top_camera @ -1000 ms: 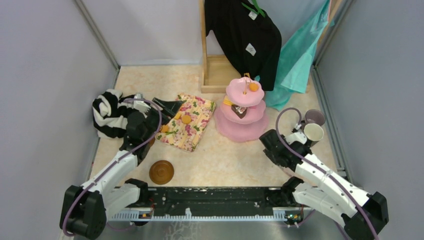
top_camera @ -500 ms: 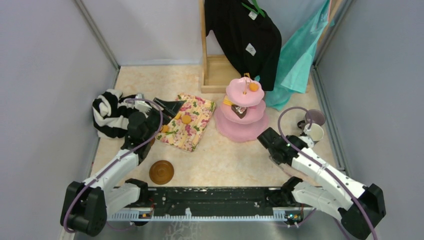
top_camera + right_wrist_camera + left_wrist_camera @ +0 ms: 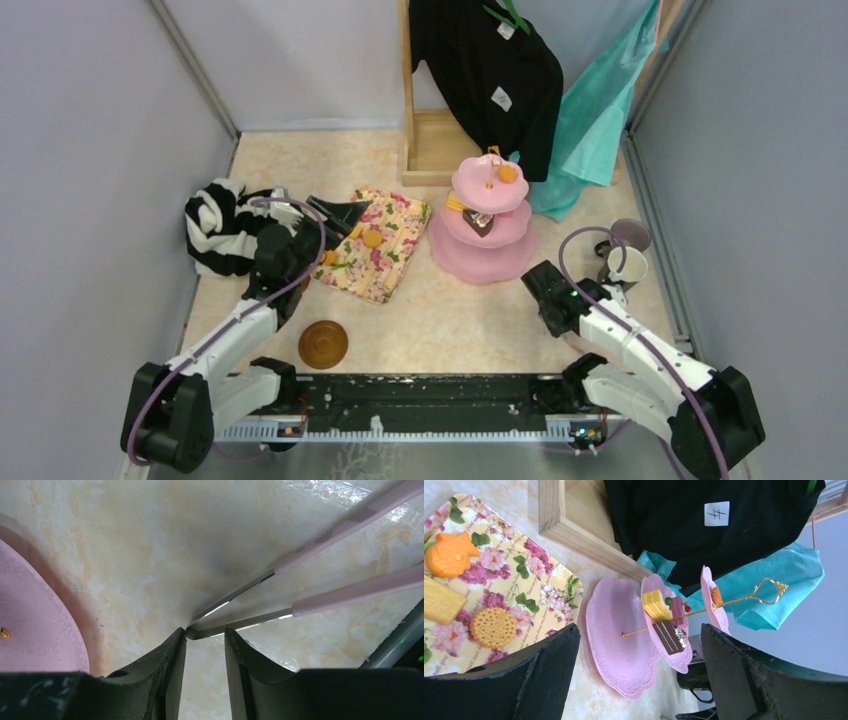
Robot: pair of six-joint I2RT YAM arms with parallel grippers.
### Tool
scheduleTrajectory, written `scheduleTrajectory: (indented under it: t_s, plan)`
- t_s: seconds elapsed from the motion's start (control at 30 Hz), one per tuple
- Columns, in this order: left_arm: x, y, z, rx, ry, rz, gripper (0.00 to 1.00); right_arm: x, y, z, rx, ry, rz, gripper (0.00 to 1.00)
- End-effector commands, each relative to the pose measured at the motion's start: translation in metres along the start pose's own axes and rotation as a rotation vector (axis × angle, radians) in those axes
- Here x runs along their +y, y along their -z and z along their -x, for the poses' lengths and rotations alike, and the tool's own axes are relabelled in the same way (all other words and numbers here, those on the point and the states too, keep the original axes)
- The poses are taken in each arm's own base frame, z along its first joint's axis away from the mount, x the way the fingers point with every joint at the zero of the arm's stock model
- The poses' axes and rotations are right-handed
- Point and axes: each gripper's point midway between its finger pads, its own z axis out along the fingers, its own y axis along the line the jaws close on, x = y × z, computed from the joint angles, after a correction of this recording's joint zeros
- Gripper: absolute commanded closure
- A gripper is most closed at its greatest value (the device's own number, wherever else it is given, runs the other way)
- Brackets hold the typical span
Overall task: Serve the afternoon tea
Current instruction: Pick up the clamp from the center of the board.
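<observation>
Left claw (image 3: 639, 680) is held wide open, with nothing between its dull black fingers, and is hung over the far-left corner of the floral-print cloth (image 3: 385, 260). On that cloth three toy pastries are laid flat: an orange fish shape (image 3: 450, 555), a yellow ridged rectangle (image 3: 441, 600) and a round brown biscuit (image 3: 493, 626) with a stamped pattern.

Right claw (image 3: 202, 635) is seen low over the bench (image 3: 440, 320), its jaws parted by a narrow gap and nothing gripped. The joined metal end of pink-handled tongs (image 3: 360, 592) is found right at its mouth; contact cannot be told.

Toward the far edge, right of the middle, the pink three-tier cake stand (image 3: 483, 255) is set upright, with scalloped embossed plates and a thin gold stem. A yellow slice (image 3: 655, 605) and a brown slice (image 3: 669, 636) are carried on its middle tier.

By the right edge the cream mug (image 3: 628, 265) and lilac mug (image 3: 630, 233) are stood close together. One glossy brown saucer (image 3: 323, 343) is placed near the near edge, with bare marbled surface between it and the stand.
</observation>
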Motion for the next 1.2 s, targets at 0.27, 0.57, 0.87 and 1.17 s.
scheduleTrajectory:
  t_s: [0.27,0.57,0.87,1.17]
  plan:
    - [-0.009,0.002,0.000,-0.003,-0.007,-0.042,0.05,0.012,-0.017,-0.001,0.019,-0.036,0.035,0.65]
    - [-0.007,-0.001,0.000,-0.002,-0.004,-0.034,0.05,0.010,-0.029,-0.010,0.062,-0.021,0.014,0.65]
    - [-0.005,-0.001,-0.001,-0.003,-0.007,-0.027,0.05,0.005,-0.035,-0.020,0.105,0.013,0.006,0.79]
    - [-0.006,-0.004,0.001,-0.002,-0.007,-0.028,0.05,0.003,-0.032,-0.031,0.168,0.088,0.042,1.00]
